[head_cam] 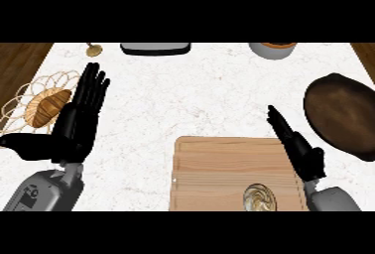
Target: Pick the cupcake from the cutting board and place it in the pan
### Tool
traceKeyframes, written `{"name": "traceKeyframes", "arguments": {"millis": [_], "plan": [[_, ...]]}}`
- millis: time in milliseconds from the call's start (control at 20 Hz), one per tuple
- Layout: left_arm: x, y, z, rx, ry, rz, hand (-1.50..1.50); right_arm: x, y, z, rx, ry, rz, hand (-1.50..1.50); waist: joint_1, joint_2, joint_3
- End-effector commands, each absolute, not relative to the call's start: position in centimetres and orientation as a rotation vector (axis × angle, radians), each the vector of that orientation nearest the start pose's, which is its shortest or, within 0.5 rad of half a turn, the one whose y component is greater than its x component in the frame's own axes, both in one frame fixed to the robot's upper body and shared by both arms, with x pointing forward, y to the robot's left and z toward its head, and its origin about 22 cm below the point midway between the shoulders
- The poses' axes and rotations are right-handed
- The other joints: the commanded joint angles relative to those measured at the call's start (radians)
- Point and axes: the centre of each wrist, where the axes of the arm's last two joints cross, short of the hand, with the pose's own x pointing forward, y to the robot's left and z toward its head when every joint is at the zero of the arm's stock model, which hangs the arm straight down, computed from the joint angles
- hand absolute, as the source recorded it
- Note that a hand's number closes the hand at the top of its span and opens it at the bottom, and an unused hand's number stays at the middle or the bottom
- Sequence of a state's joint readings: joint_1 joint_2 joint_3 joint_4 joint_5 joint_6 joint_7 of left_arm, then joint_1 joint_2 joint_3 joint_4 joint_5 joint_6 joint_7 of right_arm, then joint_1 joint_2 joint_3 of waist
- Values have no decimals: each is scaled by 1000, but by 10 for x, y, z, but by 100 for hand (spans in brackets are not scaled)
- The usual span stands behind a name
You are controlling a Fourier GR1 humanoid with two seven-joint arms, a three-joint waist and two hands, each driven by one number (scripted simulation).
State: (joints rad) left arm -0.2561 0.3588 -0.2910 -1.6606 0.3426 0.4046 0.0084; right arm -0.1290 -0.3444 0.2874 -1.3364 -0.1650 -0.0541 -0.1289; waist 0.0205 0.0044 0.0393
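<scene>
Sitting at the near edge of the cutting board (219, 168), toward its right half: the cupcake (260, 198), seen from above as a pale swirl inside a round wrapper, partly cut off by the view's lower limit. No long axis to speak of, being round, so approachable from any side.

Hovering just beside it, up and to the right: the right hand (296, 146), fingers straight and held together, edge-on over the board's right rim, holding nothing. Clearly the nearer of the two; lying down and to the left of that palm, close by.

Lying further right, well off the board: the dark pan (344, 116), on the same side as that hand, so probably a short carry up and to the right after the lift.

Resting at the view's left, well apart from the board: the left hand (81, 116), fingers extended, empty, over the rim of a wire basket (33, 96) with bread in it.
</scene>
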Motion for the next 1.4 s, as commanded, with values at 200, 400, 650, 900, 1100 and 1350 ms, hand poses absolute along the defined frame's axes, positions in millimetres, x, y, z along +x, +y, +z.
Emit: {"name": "traceKeyframes", "arguments": {"millis": [200, 400, 650, 900, 1100, 1350], "plan": [[276, 239, 69, 105, -1617, -321, 0, 316, -239, 2, 126, -1350, 586, -150, 17, 4, -38], [272, 240, 49, 80, -1518, -348, 0, 310, -278, 22, -420, -1413, 1139, 150, 9, 4, -42], [274, 262, 46, 69, -1495, -341, 0, 243, -280, -67, -256, -1475, 783, -150, -25, -3, -39], [273, 248, 55, 92, -1477, -340, 0, 261, -279, -19, -258, -1299, 1099, -150, -22, -7, -40], [268, 255, 50, 87, -1491, -352, 0, 273, -266, 21, -403, -1207, 1299, -150, -19, -11, -42], [276, 243, 59, 83, -1507, -370, 0, 284, -227, 51, -438, -937, 1558, -150, -13, -11, -44]]}}
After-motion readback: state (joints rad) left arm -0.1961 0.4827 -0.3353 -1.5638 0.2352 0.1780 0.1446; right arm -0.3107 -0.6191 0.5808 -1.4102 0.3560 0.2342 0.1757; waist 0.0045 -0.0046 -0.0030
